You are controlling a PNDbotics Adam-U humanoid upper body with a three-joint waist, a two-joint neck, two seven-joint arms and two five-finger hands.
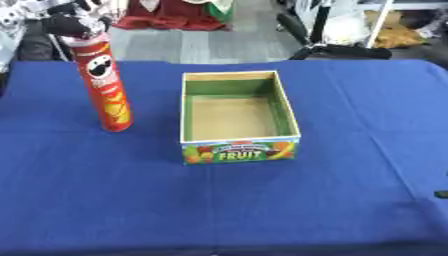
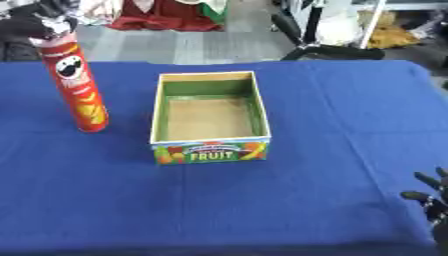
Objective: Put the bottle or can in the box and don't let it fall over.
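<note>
Resting at the near right corner of the blue table [image 2: 350,125], nearer to the camera than the box [image 2: 210,150] and well apart from it, the right hand [image 2: 430,200] shows only some dark fingers pointing left and away from the camera; they look relaxed and straight, and they hold nothing.

Going further, the box stands near the middle of the table. It is an open cardboard box with green inner walls and a brown floor, and its near wall carries fruit pictures and the word FRUIT. Nothing lies inside it.

To the left of the box, a little apart from it, the red can [image 1: 107,90] stands on the table. It is a tall chips tube with a face logo, and it leans slightly with its top toward the left. Its base touches the cloth at about the level of the middle of the box.

At the top of the can, further than the box, the left hand [image 1: 66,22] grips the cap end, with its dark fingers curled around it.
</note>
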